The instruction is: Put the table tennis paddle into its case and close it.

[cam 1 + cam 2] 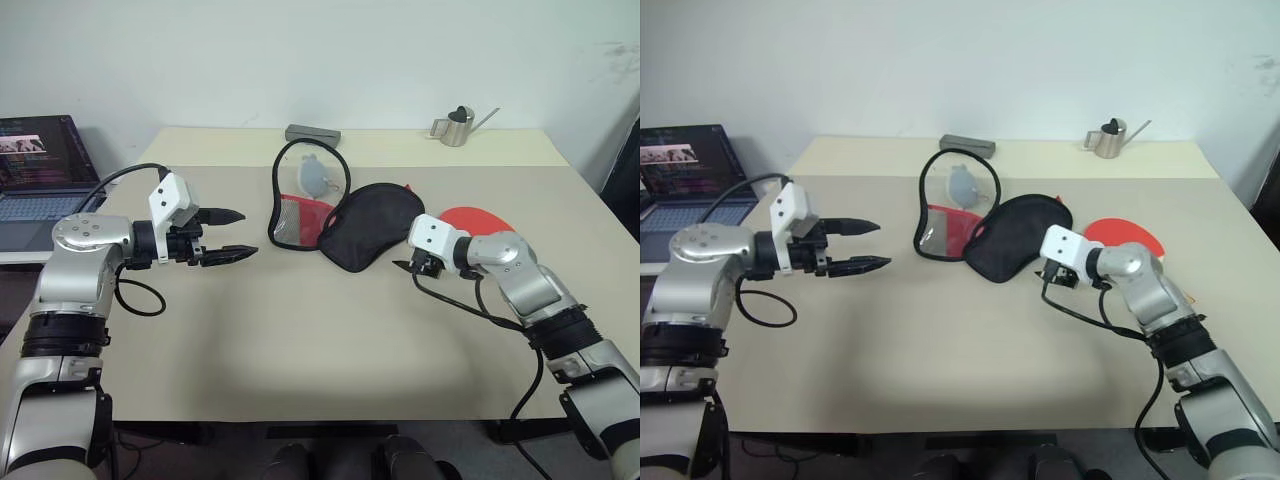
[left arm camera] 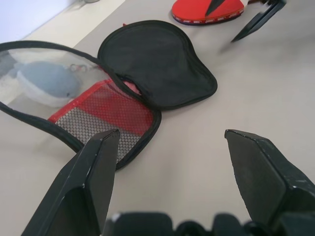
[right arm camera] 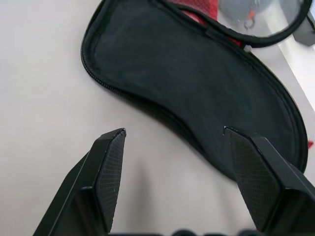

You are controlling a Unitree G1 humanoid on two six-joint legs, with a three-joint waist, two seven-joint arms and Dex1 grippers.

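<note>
The case lies unzipped and spread open mid-table: its black fabric half (image 1: 368, 226) lies flat, and its clear half with the red mesh pocket (image 1: 300, 218) is folded out to the left. The table tennis paddle shows its red face (image 1: 478, 219) on the table to the right of the case, partly hidden behind my right arm. My right gripper (image 3: 174, 130) hovers open just in front of the black half's near edge, nothing between its fingers. My left gripper (image 1: 248, 232) is open and empty, pointing toward the case from the left, a short way from the mesh pocket (image 2: 103, 115).
A grey and white plush toy (image 1: 314, 176) lies inside the clear half. A grey box (image 1: 312, 133) and a metal watering can (image 1: 458, 126) stand at the table's far edge. An open laptop (image 1: 40, 165) sits off to the left. Bare beige tabletop (image 1: 320, 340) spreads in front.
</note>
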